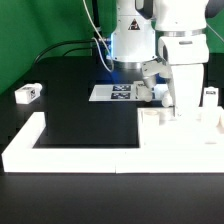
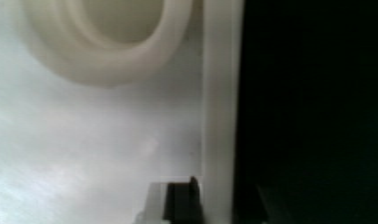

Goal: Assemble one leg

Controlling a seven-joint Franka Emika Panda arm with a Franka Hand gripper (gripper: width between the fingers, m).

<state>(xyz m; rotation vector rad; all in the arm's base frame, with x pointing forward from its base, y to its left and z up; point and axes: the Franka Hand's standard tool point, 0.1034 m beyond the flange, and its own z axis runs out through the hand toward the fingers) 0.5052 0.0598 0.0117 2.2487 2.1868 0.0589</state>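
My gripper points down at the exterior view's right, low over the white square tabletop, which lies in the corner of the white frame. In the wrist view the tabletop's flat face fills most of the picture, with a round screw hole in it. Its pale edge strip runs beside the black table. One dark fingertip rests against that edge; the other is lost in the dark. The gripper looks shut on the tabletop's edge. A leg shows near the gripper.
The white L-shaped frame borders the black table at the front and the exterior view's left. The marker board lies behind the gripper. A small white part sits at far left, another at far right.
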